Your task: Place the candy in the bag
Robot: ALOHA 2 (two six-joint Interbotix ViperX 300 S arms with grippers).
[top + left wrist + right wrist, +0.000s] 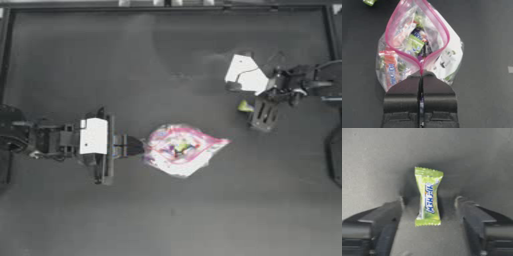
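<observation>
Dark table [80,215] fills the top view; left arm enters from the left edge at mid-height, right arm from the right edge in the upper right; the bag [179,149] lies just right of centre, mouth spread into an open loop of pink-red strip, colourful sweets showing through the clear plastic; left gripper [137,146] sits at the bag's left end, jaws pressed together on the corner where the strip's two sides meet, seen plainly in the left wrist view [421,75]; right gripper [248,106] in the upper right, jaws spread wide, one either side of the candy [428,196] without touching it; the candy lies flat on the table, above and right of the bag, well apart from it.
</observation>
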